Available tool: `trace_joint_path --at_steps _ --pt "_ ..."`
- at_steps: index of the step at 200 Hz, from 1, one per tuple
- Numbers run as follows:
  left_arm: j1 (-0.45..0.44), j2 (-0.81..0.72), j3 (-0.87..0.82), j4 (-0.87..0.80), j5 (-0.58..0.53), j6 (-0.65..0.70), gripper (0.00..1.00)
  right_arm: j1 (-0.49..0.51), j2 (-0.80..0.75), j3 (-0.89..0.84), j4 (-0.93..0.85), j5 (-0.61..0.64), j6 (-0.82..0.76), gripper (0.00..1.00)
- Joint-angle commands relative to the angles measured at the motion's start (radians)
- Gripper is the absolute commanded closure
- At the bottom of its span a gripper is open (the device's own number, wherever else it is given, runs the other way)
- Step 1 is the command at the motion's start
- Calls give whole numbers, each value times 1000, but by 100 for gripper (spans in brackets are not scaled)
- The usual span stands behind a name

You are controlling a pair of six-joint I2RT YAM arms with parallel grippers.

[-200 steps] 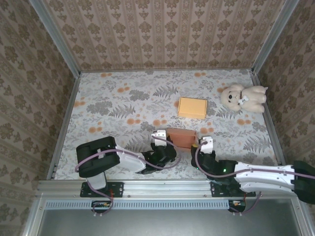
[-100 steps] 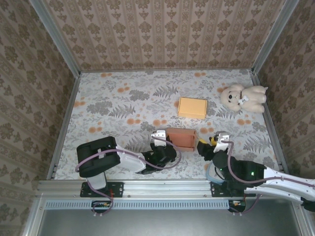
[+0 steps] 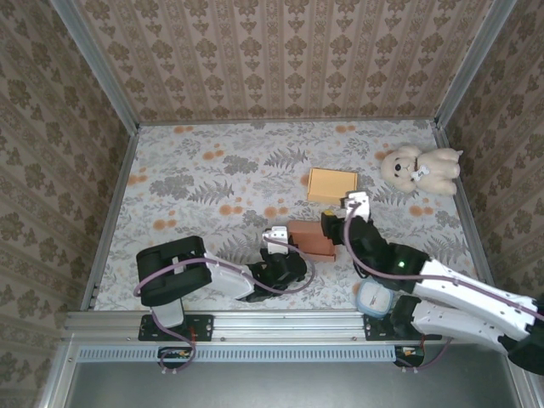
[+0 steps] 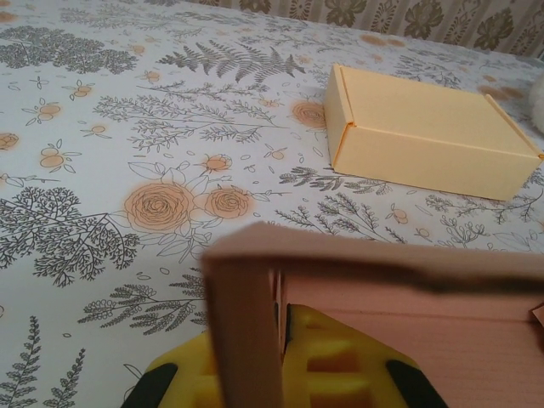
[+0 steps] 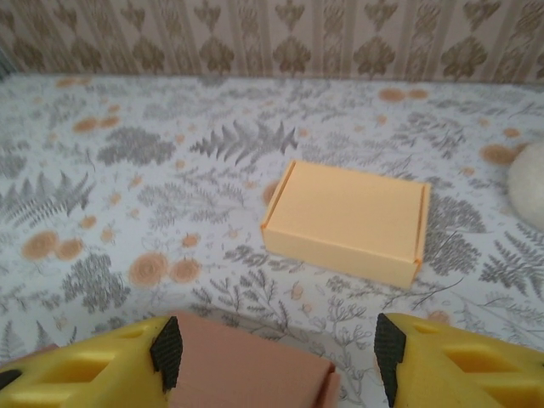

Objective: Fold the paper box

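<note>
paper box (image 5: 246, 372) below right gripper (image 5: 276, 361) fingers

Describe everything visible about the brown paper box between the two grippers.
The brown box looks like thin salmon-brown cardboard, partly folded, lying on the floral table just nearer the arms than the closed yellow box, with a gap between them. The left wrist view shows an upright wall and flap close up, with the left gripper clamped on that wall. The right gripper hangs open above its flat top panel; contact cannot be judged.
</note>
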Motion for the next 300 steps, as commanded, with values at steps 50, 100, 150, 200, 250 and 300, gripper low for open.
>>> trace_joint_path --at_steps 50,100,150,200,250,300 --pt "-8 60 -23 -179 114 40 100 -27 156 -71 111 -64 36 34" --pt "-12 42 -36 -167 136 77 93 -40 209 -144 157 -77 75 34" --pt "-12 -19 -69 -173 148 96 71 -41 245 -186 188 -81 100 34" --pt "-15 -86 -96 -214 218 113 56 -49 289 -174 185 -63 94 34" --pt "-16 -196 -113 -324 315 146 49 -56 332 -160 185 -57 84 34" --pt "-16 -289 -118 -459 396 168 26 -58 391 -134 175 -54 81 34"
